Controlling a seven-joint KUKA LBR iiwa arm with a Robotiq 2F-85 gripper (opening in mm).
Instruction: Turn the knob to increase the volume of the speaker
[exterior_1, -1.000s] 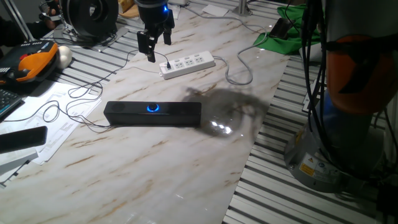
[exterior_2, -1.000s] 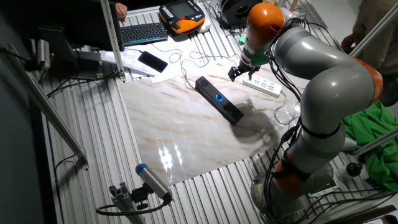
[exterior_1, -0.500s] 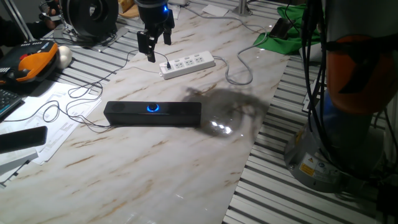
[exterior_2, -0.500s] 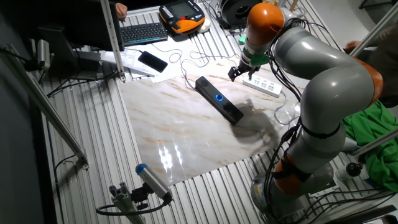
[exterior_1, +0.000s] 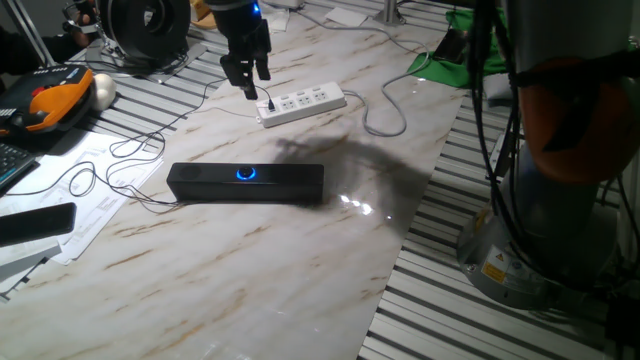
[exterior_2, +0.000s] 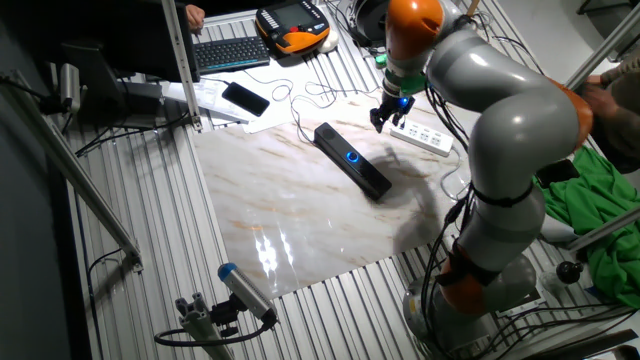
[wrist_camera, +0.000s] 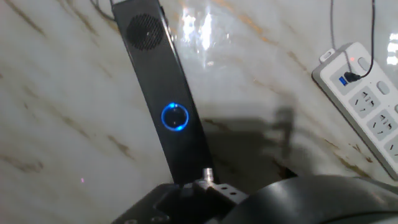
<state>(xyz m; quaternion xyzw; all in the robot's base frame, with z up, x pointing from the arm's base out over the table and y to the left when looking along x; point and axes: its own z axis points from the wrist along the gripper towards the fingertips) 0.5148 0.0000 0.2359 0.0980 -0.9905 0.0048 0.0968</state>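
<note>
The speaker (exterior_1: 245, 184) is a long black bar lying on the marble tabletop, and its knob (exterior_1: 246, 173) glows as a blue ring at mid-face. My gripper (exterior_1: 248, 84) hangs above the table behind the speaker, close to the power strip's plug end, touching nothing. Its fingers look slightly apart with nothing between them. In the other fixed view the gripper (exterior_2: 384, 122) sits just beyond the speaker (exterior_2: 352, 159). The hand view looks down on the speaker (wrist_camera: 163, 93) and knob (wrist_camera: 175, 116); the gripper's fingers show at the bottom there.
A white power strip (exterior_1: 302, 102) with a plugged cable lies behind the speaker. Thin cables (exterior_1: 130, 165) loop at the left, beside papers and a flat black device (exterior_1: 36, 222). An orange pendant (exterior_1: 50, 100) and a keyboard (exterior_2: 230, 52) sit further out. Green cloth (exterior_2: 590, 215) lies near the arm's base.
The wrist has turned, so the fingers now face differently, and the arm's elbow has swung. The gripper stays in about the same place above the table. The speaker has not moved.
</note>
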